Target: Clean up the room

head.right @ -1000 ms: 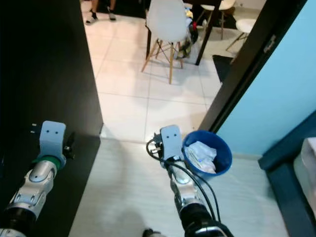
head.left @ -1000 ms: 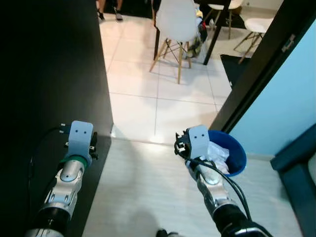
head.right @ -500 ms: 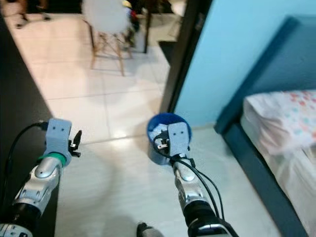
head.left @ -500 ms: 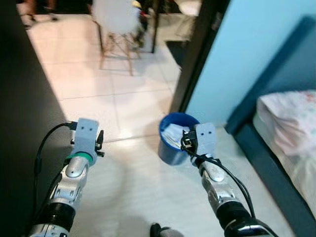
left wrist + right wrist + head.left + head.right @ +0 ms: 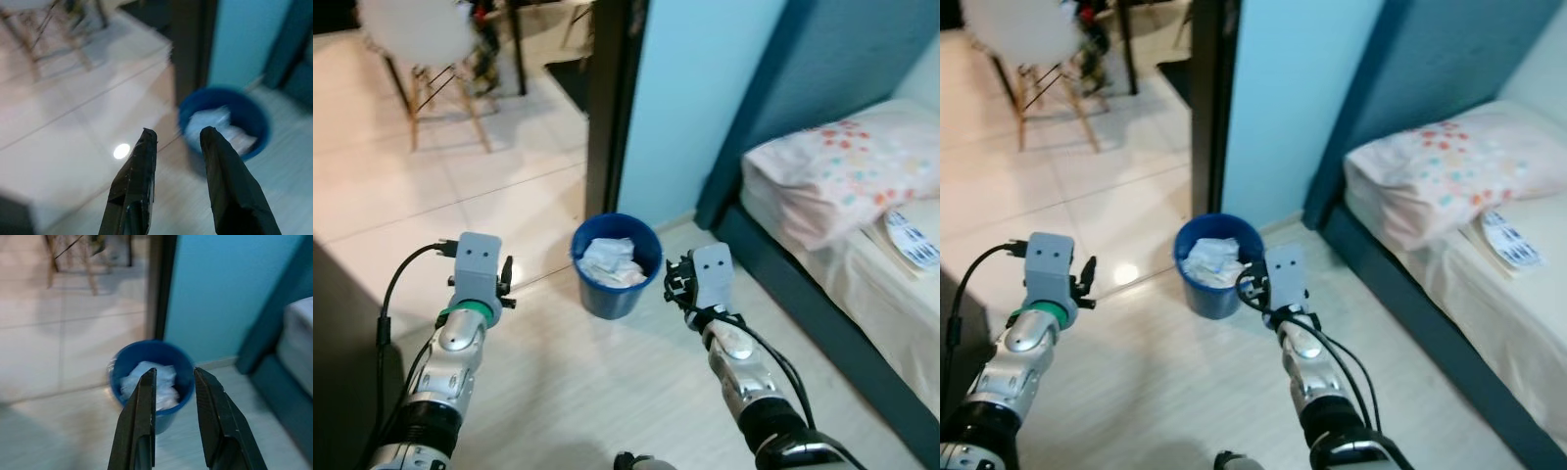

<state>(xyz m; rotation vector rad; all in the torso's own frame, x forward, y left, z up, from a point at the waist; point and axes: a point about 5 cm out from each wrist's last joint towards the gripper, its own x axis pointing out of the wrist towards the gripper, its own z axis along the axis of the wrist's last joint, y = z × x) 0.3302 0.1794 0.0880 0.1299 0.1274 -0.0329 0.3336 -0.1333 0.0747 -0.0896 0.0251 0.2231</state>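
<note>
A blue bin full of white crumpled paper stands on the floor by the dark door frame. The left tool and right tool are held up near it, fingers spread, holding nothing. A bed is on the right.

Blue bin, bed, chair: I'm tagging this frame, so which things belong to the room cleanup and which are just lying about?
Part of the job:
blue bin on the floor by the doorway
crumpled white paper inside it
left gripper and right gripper, both open and empty

Just lying about:
floral pillow on the bed
white chair in the next room
</note>
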